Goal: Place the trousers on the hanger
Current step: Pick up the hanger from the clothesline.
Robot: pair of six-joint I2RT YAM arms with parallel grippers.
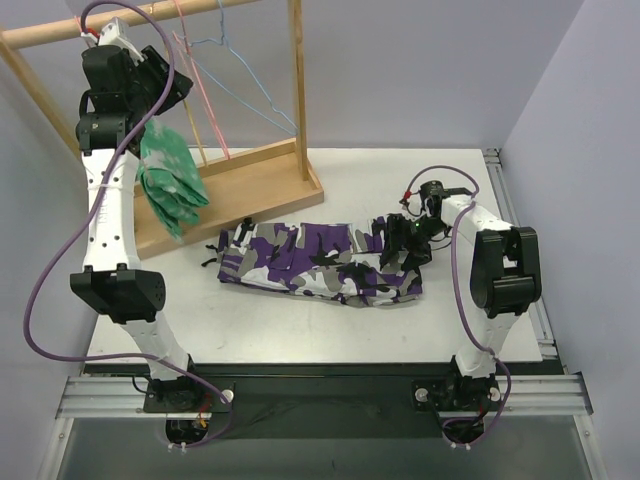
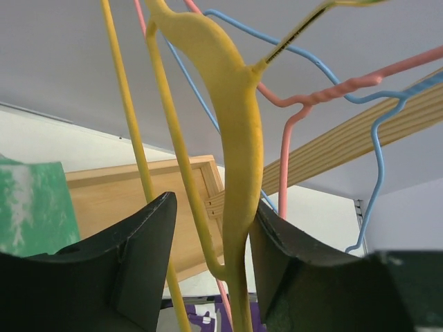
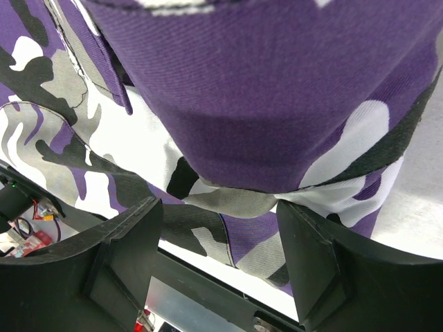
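Observation:
The yellow wire hanger (image 2: 239, 138) hangs with its thick part between the jaws of my left gripper (image 2: 214, 204). The right finger (image 2: 291, 256) touches the hanger, and a gap remains at the left finger (image 2: 131, 256). This left gripper (image 1: 160, 80) is raised to the wooden rail at the top left. The camouflage trousers (image 1: 310, 262) lie stretched across the table. My right gripper (image 1: 405, 245) is at their right end, open. A fold of the trousers (image 3: 277, 90) lies just past its fingertips (image 3: 220, 206), with table showing beside the left finger.
A wooden rack with a rail (image 1: 130, 22), a post (image 1: 297, 80) and a base board (image 1: 250, 185) stands at the back left. On the rail hang a green-and-white garment (image 1: 170, 180), pink hangers (image 2: 325, 93) and a blue hanger (image 2: 377, 152).

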